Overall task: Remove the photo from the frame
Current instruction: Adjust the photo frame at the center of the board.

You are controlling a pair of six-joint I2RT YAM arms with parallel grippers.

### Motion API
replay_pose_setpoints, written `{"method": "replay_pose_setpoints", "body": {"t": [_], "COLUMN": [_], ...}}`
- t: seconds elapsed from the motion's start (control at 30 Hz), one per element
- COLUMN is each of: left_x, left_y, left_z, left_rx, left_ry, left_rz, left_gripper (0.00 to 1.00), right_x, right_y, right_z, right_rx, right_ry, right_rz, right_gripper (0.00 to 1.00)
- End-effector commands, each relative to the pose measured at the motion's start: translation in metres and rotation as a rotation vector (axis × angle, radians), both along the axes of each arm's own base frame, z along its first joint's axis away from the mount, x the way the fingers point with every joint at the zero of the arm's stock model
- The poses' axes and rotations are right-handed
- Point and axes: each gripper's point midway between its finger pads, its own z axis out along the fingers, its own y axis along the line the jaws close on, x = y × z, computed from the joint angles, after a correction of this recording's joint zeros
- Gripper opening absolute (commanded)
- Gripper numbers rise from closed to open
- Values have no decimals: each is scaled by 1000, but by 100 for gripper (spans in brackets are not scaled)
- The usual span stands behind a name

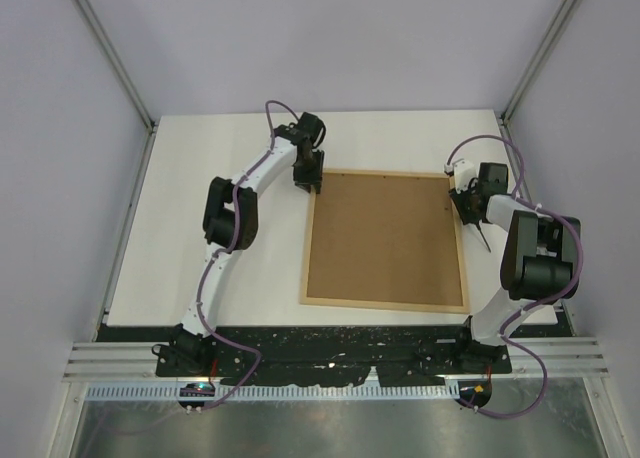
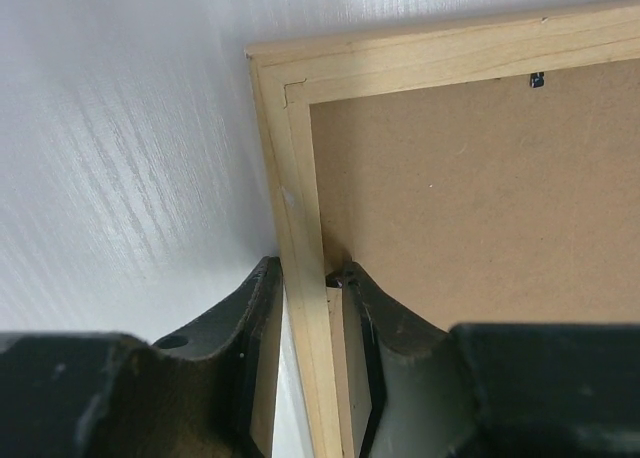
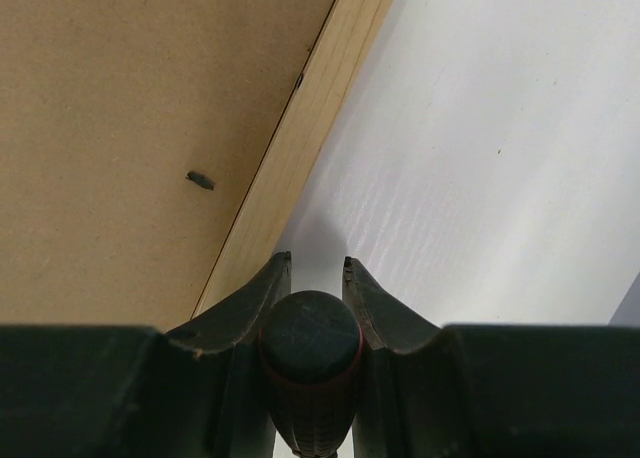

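The frame [image 1: 309, 248] lies face down on the white table, its brown fibreboard back [image 1: 385, 238] facing up. The photo is hidden under that board. My left gripper [image 1: 307, 185] sits at the frame's far-left corner. In the left wrist view its jaws [image 2: 307, 268] are closed across the pale wooden side rail [image 2: 290, 178], one finger outside it and one on the board side. My right gripper [image 1: 468, 208] hovers by the far-right edge. It is shut on the black, red-ringed handle of a screwdriver [image 3: 310, 343], just off the rail [image 3: 300, 138].
Small dark metal tabs [image 2: 537, 79] [image 3: 200, 180] sit on the backing board near the rails. Bare white table [image 1: 220, 148] surrounds the frame, with grey walls on three sides. The screwdriver's shaft [image 1: 483, 240] points toward the near edge.
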Motion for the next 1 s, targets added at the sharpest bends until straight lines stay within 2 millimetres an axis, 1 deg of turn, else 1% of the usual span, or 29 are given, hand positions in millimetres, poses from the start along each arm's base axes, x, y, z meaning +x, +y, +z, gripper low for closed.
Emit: {"method": "replay_pose_setpoints", "body": {"t": [0.0,0.07,0.13,0.23,0.3,0.33,0.47,0.67,0.73,0.77,0.97], "left_x": [-10,-11,-12,-14,-12,-12,-13,-14,-17,-18,-26], "left_y": [-16,-15,-15,-15,-17,-15,-17,-16,-13,-13,-15], "left_z": [20,20,21,19,20,20,20,20,18,18,18], "left_rx": [-43,-50,-53,-90,-152,-173,-266,-413,-426,-426,-461], "left_ry": [-18,-14,-13,5,6,12,27,55,69,70,72], "left_rz": [-55,-64,-73,-72,-82,-73,-78,-66,-56,-59,-83], "left_gripper": [30,28,23,10,0,0,0,0,0,0,0], "right_x": [-21,-20,-19,-19,-18,-16,-7,11,13,18,24], "right_y": [43,43,43,43,44,44,46,52,56,57,71], "right_z": [-12,-12,-13,-17,-20,-22,-24,-15,-13,-9,3], "right_rx": [129,130,131,135,140,142,163,218,239,245,288], "right_ry": [76,73,73,81,86,90,95,96,110,100,95], "right_rz": [101,100,97,94,97,98,95,100,96,98,121], "right_gripper": [8,8,8,8,8,8,8,8,8,8,8]}}
